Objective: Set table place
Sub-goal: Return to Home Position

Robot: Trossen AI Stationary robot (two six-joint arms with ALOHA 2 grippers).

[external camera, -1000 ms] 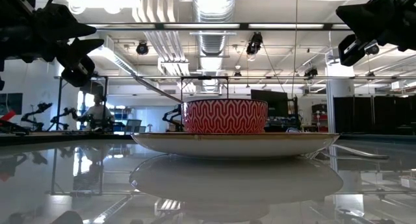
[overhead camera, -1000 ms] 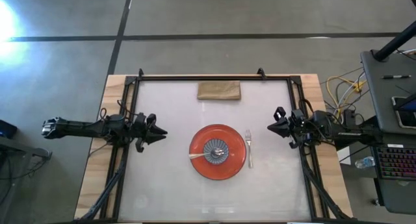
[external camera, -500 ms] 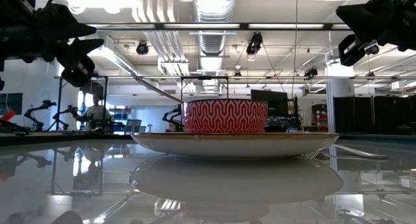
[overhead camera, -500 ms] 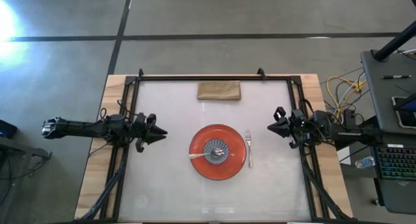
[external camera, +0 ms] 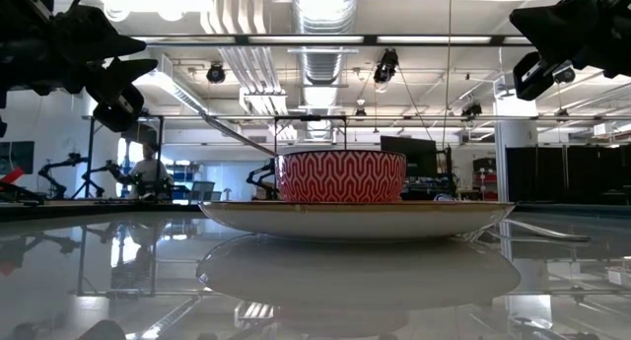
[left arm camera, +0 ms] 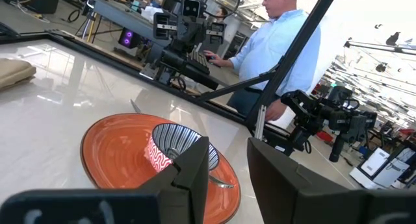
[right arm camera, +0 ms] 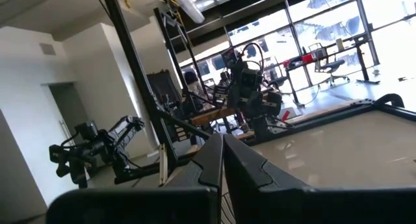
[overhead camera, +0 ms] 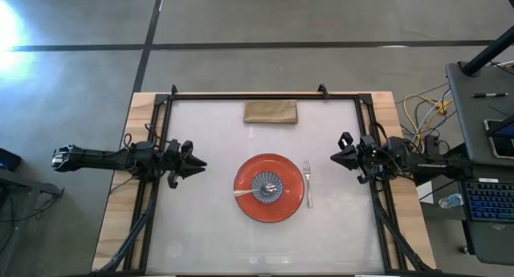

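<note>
Above the white worktop (overhead camera: pixel 209 221), the orange plate (overhead camera: pixel 245 181) lies near the middle with a bowl (overhead camera: pixel 261 183) on it and a fork (overhead camera: pixel 307 183) just beside its right. The left fingers (overhead camera: pixel 191 162) and right fingers (overhead camera: pixel 337 157) hang at opposite edges. At worktop level, the bowl stands upright on the plate. By the wrist cameras, the left fingers are slightly parted and the right pair pressed together, both empty.

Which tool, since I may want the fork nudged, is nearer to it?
Right. The right tool hangs just right of the fork; the left tool is across the orange plate from it.
</note>
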